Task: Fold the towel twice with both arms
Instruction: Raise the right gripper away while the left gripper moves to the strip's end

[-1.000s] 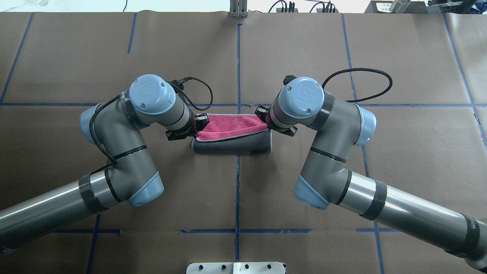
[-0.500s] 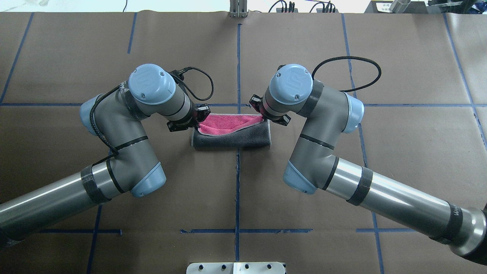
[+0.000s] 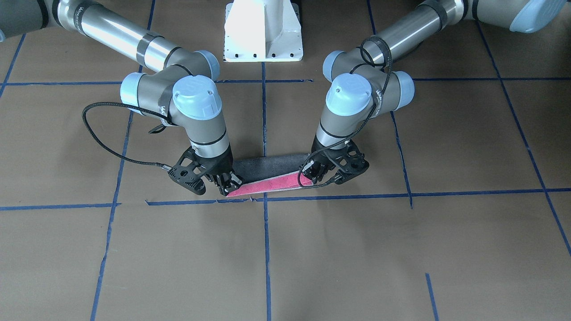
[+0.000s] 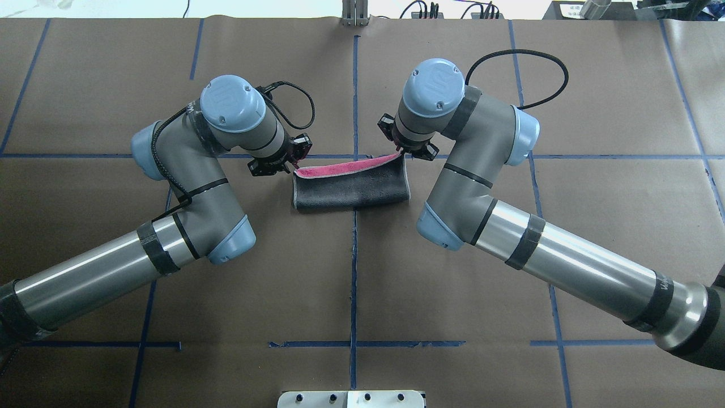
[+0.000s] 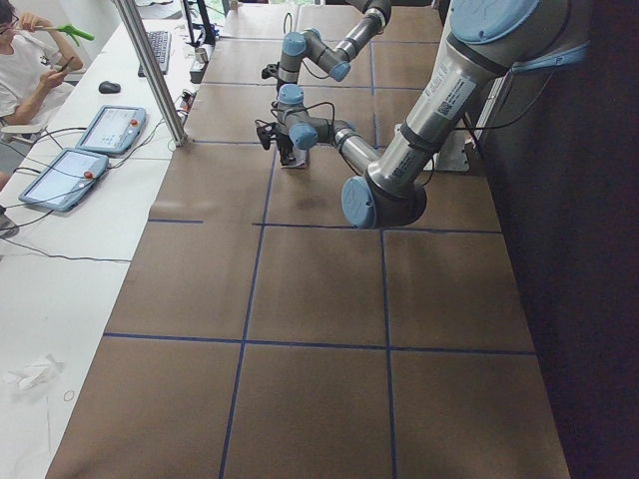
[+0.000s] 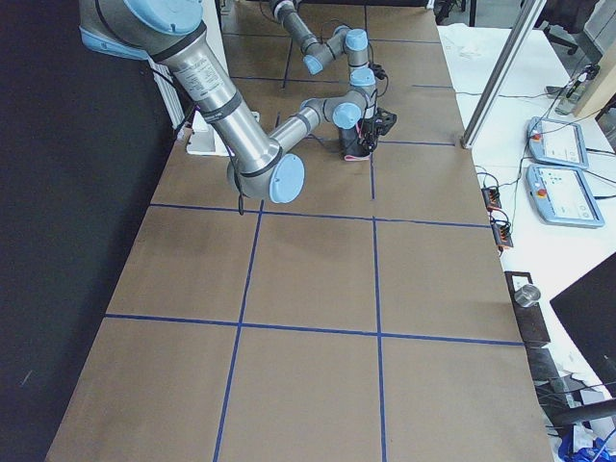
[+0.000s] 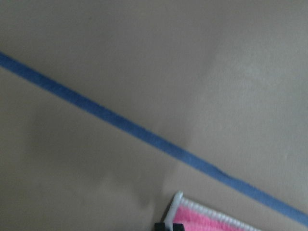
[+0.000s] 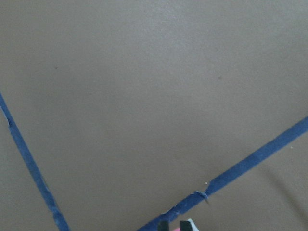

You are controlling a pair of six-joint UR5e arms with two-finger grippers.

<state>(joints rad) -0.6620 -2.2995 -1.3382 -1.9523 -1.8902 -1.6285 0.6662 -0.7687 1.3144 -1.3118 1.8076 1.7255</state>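
The towel (image 4: 351, 191) lies at the table's middle, folded over, grey face up, with a narrow pink strip (image 4: 345, 167) showing along its far edge. My left gripper (image 4: 294, 164) is starting to open at the towel's far left corner. My right gripper (image 4: 401, 153) is shut on its far right corner. Both are at the edge just above the table. In the front-facing view the pink strip (image 3: 267, 183) hangs between the right gripper (image 3: 227, 189) and the left gripper (image 3: 308, 178). The left wrist view shows the pink corner (image 7: 211, 219).
Brown paper with blue tape lines (image 4: 354, 272) covers the table. The white pedestal base (image 3: 263, 31) stands behind the arms. A metal post (image 4: 354, 14) is at the far edge. An operator (image 5: 30, 50) and tablets (image 5: 110, 128) are beside the table.
Both grippers moved away from the robot, carrying the towel's edge toward the far side. The pink area shrank to a thin strip and more grey shows.
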